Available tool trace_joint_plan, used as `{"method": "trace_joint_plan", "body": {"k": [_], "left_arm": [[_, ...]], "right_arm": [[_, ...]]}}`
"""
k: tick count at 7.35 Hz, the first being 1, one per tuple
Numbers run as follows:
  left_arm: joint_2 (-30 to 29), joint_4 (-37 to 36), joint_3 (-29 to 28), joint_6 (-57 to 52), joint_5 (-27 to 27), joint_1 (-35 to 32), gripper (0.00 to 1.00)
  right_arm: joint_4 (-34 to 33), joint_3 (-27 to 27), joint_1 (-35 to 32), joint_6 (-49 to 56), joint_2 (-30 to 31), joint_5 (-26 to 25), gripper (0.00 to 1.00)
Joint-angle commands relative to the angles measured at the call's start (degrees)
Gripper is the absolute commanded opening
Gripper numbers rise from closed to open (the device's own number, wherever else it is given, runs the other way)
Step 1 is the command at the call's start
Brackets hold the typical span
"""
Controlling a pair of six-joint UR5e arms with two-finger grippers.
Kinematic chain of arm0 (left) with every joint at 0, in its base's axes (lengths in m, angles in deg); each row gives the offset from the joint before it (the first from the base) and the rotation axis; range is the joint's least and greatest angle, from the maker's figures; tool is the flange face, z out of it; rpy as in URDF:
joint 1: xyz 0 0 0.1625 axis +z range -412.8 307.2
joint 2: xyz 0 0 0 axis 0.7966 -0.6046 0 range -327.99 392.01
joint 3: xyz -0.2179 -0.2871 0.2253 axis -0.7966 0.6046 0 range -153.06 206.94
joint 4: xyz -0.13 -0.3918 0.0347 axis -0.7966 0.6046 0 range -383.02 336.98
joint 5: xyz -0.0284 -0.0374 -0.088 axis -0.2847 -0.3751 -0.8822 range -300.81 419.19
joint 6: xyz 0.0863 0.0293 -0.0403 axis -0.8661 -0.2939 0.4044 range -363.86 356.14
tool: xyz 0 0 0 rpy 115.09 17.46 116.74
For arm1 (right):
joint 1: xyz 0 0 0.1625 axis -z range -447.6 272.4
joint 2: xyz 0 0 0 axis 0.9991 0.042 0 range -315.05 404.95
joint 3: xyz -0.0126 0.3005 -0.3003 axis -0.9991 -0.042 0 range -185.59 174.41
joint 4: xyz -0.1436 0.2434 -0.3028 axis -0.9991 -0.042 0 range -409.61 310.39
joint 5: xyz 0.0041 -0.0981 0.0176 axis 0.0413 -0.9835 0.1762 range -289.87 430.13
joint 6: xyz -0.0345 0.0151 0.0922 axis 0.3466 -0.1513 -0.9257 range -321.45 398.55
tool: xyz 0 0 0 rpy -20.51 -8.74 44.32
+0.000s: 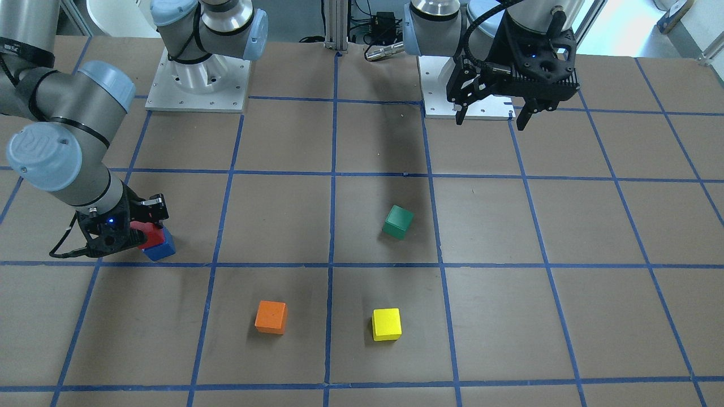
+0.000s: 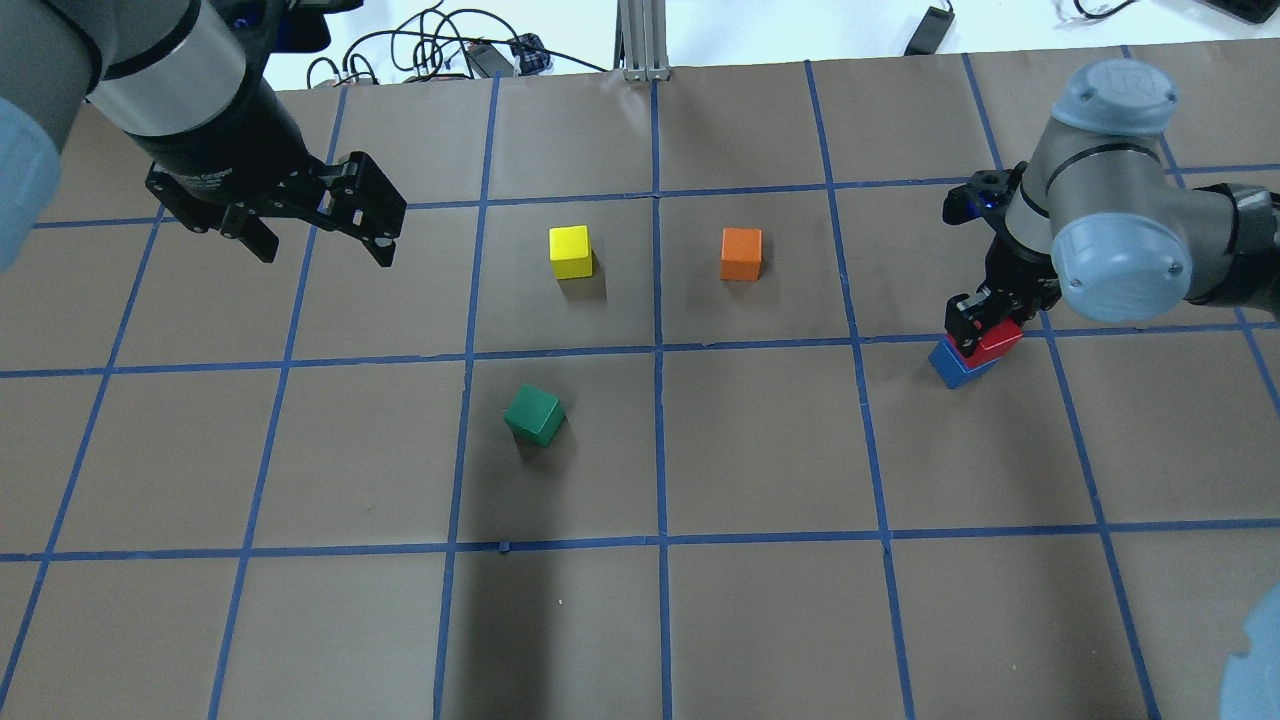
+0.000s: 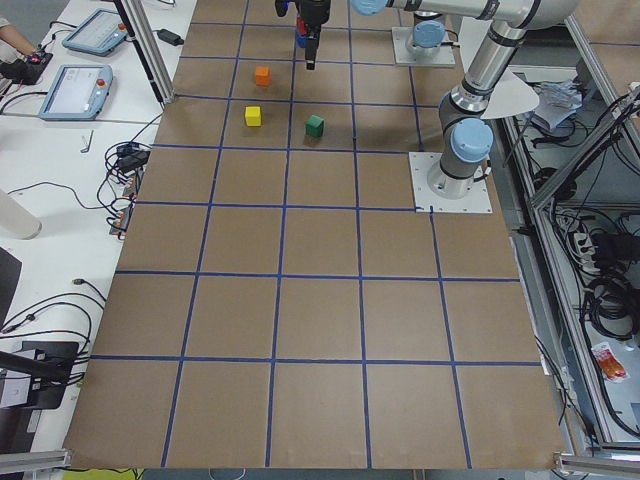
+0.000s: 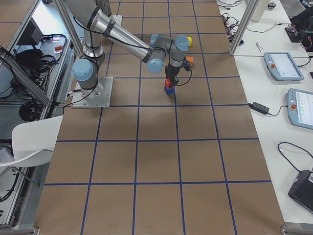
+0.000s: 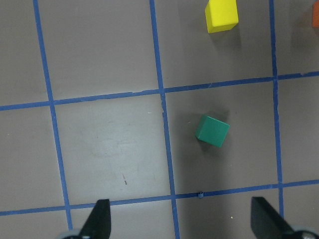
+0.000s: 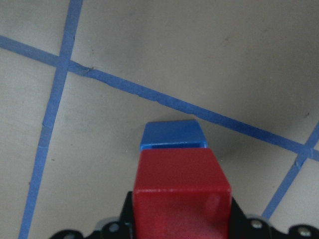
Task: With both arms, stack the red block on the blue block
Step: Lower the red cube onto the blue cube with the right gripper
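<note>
Atop blue block (image 1: 162, 250) | red block (image 1: 151, 237) level, off-centre | right claw (image 1: 141, 227) clamped

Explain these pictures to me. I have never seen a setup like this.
The machine is a robot with a left arm and a right arm at a taped brown table. Four fixed cameras look from the front, from behind and above, and from each table end; two more ride on the wrists. The right end effector is shut on the red block, holding it on or just over the blue block. The left end effector hangs open and empty. A green block, a yellow block and an orange block lie loose on the table.
</note>
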Motion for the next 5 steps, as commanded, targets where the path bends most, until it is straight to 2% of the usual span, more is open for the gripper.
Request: {"method": "trace_joint_plan", "body": {"k": [1,2,3,4,5], "left_arm": [[0.0,0.0,0.0,0.0,0.0,0.0,1.00],[0.0,-0.1,0.0,0.0,0.0,0.0,1.00],[0.0,0.0,0.1,0.0,0.0,0.0,1.00],[0.0,0.0,0.1,0.0,0.0,0.0,1.00],[-0.1,-0.1,0.0,0.0,0.0,0.0,1.00]], "right_arm": [[-0.1,-0.1,0.0,0.0,-0.2,0.1,0.00],[-0.1,-0.1,0.0,0.0,-0.2,0.1,0.00],[-0.1,0.0,0.0,0.0,-0.2,0.1,0.10],[-1.2,0.1,0.0,0.1,-0.4,0.1,0.35],[-1.6,0.1,0.0,-0.1,-0.8,0.2,0.49]]}}
